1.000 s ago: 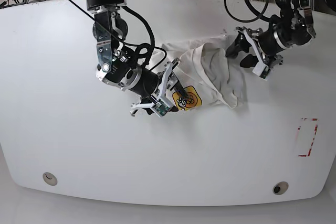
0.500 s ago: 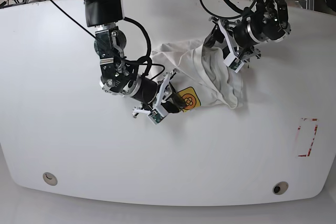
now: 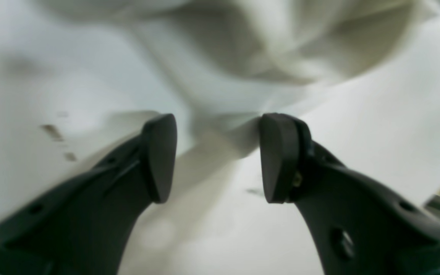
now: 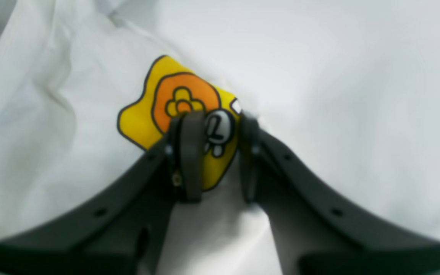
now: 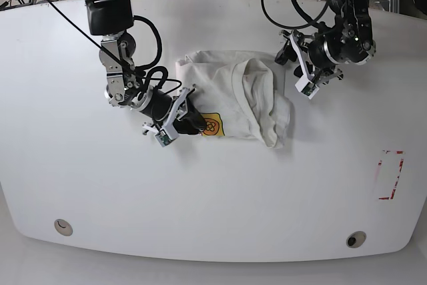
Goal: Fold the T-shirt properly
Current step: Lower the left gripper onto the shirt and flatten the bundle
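The right wrist view and the base view are showing the right gripper (image 4: 214,152) pinching the T-shirt (image 5: 233,95) at its yellow-orange graphic (image 4: 178,103). The left gripper (image 3: 212,156) is hovering with jaws spread at the shirt's 2 o'clock edge. The shirt is lying mid-table (image 5: 80,185), shifted toward 9 o'clock from before.
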